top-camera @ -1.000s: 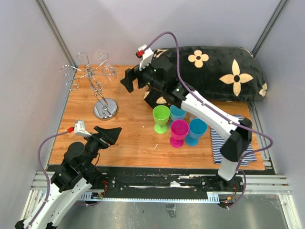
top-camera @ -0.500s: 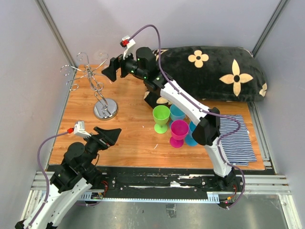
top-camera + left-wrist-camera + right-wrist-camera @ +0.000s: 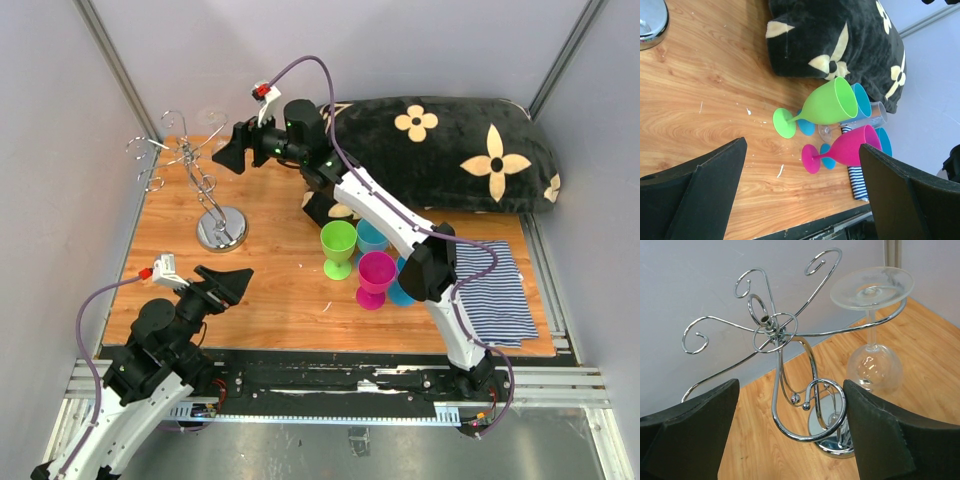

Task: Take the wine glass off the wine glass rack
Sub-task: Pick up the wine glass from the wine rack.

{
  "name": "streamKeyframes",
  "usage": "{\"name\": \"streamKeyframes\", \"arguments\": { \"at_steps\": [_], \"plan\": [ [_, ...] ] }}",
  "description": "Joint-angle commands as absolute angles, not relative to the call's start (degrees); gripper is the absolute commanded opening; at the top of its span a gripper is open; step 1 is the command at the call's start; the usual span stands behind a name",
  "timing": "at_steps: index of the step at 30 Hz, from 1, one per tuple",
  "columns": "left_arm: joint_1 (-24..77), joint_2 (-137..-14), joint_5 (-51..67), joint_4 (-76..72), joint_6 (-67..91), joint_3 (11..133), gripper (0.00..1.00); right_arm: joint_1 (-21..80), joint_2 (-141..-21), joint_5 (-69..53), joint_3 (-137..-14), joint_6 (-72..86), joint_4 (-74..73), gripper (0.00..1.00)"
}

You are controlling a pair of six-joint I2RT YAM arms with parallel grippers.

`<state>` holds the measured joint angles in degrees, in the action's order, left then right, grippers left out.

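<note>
Hanging inverted: one wine glass (image 3: 875, 371)

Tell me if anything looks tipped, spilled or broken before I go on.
Nothing stands out. The wine glass hangs bowl-down, intact, on the upright wine glass rack; the coloured goblets stand upright. Only small white flecks mark the table.

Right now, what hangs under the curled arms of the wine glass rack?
One clear wine glass, upside down, its foot resting on one arm of the wine glass rack. The other visible arms carry nothing. Its chrome base is partly hidden by wire loops.
</note>
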<state>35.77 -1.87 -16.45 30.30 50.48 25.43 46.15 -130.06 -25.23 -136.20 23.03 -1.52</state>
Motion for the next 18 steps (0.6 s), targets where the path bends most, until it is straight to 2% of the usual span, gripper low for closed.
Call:
{"name": "streamKeyframes", "arguments": {
  "at_steps": [1, 9, 18],
  "plan": [
    [35.9, -1.1, -17.3, 30.6, 50.9, 26.5, 1.00, 46.0, -126.3, -30.0, -135.6, 26.7, -0.9, 0.83],
    [35.9, -1.1, -17.1, 30.8, 51.2, 26.5, 1.00, 47.2, -124.4, -31.2, -135.0, 26.3, -2.2, 0.78],
    [35.9, -1.2, -17.7, 30.8, 51.1, 26.2, 1.00, 49.1, -120.3, -32.8, -130.5, 26.9, -4.1, 0.77]
  ]
}}
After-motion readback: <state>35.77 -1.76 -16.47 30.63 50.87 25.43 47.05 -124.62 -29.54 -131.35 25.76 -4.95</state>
